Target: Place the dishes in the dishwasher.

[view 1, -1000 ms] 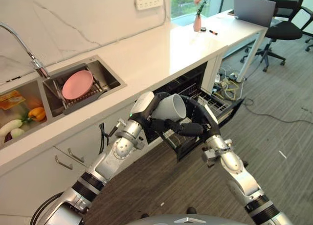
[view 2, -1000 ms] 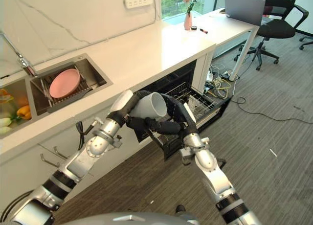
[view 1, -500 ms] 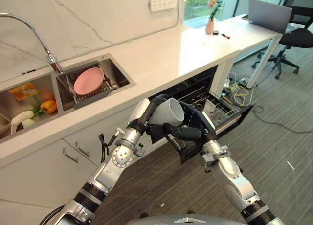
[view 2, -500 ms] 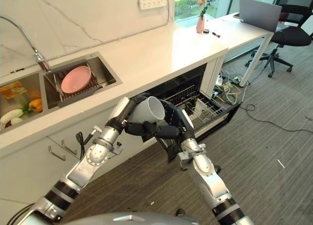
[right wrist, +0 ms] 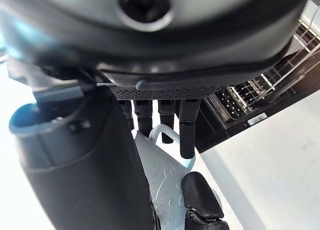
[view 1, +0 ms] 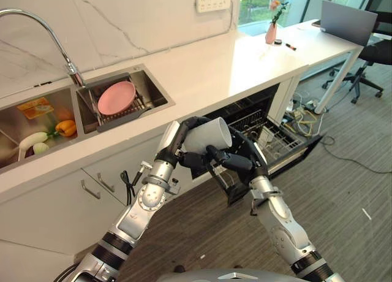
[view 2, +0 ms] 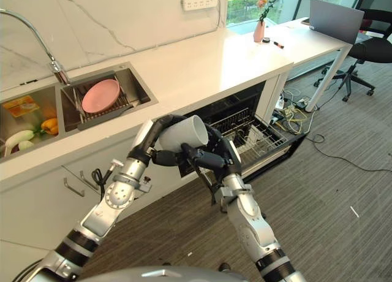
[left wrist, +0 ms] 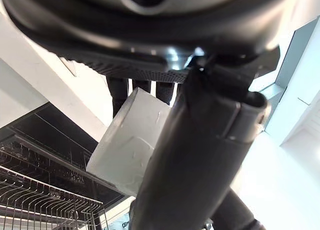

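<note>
From the head cameras: the left hand point(view 1: 187, 141) has a white mug point(view 1: 209, 135) held up in front of the open dishwasher point(view 1: 263, 132), tipped on its side with the open mouth facing right. Plain matte white, straight walls. The right hand point(view 1: 242, 156) is right up against it from the other side, fingers reaching under and around the cup. The lower rack point(view 2: 254, 138) is pulled out, wire and mostly bare. Further left, a pink plate point(view 1: 116, 97) leans in a drainer in the sink point(view 1: 156, 89).

Left wrist view: the mug point(left wrist: 127, 140) sits between the fingers point(left wrist: 119, 90) and the thumb point(left wrist: 195, 155), but that hand has loosened around it.

Right wrist view: the mug's handle point(right wrist: 165, 135) loops just under the fingers point(right wrist: 189, 125), which hang fairly straight over it; the thumb runs alongside. Can't really tell if this hand grips.
</note>
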{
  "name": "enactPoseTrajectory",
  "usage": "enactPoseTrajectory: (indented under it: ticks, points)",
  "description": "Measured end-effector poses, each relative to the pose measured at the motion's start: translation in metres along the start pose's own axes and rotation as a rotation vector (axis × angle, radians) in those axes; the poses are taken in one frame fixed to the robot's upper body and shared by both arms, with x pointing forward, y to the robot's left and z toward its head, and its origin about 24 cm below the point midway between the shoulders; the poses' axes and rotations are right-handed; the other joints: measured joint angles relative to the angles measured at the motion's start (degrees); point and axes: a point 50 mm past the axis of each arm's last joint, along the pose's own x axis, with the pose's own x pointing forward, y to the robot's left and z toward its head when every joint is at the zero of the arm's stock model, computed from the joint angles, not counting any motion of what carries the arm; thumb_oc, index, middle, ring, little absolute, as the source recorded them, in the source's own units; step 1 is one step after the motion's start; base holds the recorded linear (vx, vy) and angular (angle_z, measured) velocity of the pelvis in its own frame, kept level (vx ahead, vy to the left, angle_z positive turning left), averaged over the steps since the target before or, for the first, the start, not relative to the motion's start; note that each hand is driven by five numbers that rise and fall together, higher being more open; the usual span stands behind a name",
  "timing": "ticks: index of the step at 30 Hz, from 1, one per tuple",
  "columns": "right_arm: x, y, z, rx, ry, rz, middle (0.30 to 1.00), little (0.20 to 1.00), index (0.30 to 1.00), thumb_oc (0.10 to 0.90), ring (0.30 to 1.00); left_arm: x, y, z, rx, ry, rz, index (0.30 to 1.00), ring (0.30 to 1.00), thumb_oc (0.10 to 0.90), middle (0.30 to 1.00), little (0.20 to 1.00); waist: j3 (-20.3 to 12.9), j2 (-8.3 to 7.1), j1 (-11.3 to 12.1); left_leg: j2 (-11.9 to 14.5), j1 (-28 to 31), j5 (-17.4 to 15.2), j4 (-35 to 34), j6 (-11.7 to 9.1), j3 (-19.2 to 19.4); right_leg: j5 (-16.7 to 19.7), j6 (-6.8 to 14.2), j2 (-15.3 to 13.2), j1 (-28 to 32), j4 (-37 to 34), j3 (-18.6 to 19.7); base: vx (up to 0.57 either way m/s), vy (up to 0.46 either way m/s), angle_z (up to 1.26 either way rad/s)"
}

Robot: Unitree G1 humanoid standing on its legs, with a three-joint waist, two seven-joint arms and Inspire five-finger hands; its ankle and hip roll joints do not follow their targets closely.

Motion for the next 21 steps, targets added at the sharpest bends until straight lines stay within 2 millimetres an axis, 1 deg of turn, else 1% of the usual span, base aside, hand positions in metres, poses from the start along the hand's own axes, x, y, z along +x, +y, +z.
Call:
enactPoseTrajectory:
  ticks: [9,10,18,21]
  points:
    - [0.0006,0.0029,-0.0013,0.038,0.0,0.0,0.3,0.3,0.3,0.4,0.3,0.0006,0.0025,0.0,0.004,-0.002,0.006,0.3,0.3,0.4,0.3,0.3,0.0,0.01,0.01,-0.17,-0.14,0.0,0.23,0.0,0.01,-0.13,0.13,-0.21,-0.04,0.0,-0.18,0.0,0.0,0.0]
    - [0.0006,0.0028,-0.0014,0.048,0.002,-0.001,0.3,0.3,0.3,0.4,0.3,0.0009,0.003,0.0001,0.004,-0.002,0.008,0.9,0.9,0.8,0.9,0.9,0.01,0.02,-0.09,-0.15,-0.14,0.0,0.23,0.0,0.03,-0.15,0.14,-0.2,-0.05,0.0,-0.18,0.0,0.0,0.0]
    - [0.0009,0.0009,0.0,0.054,-0.004,-0.011,0.3,0.3,0.3,0.4,0.3,0.0003,0.0015,-0.0003,0.003,-0.001,-0.018,0.9,0.9,0.8,0.9,0.9,0.06,0.1,-0.16,-0.19,-0.18,-0.01,-0.01,0.0,0.03,-0.21,0.22,-0.25,-0.05,0.0,-0.2,0.0,0.0,0.0]
    - [0.0019,-0.0024,0.0025,0.067,-0.018,-0.052,0.3,0.3,0.3,0.4,0.3,0.0007,-0.0001,0.0009,-0.018,-0.003,-0.012,0.9,0.9,0.8,0.9,0.9,0.11,0.2,-0.21,-0.22,-0.19,-0.02,0.0,-0.01,0.01,-0.22,0.22,-0.27,-0.05,0.0,-0.2,0.0,0.0,0.0]
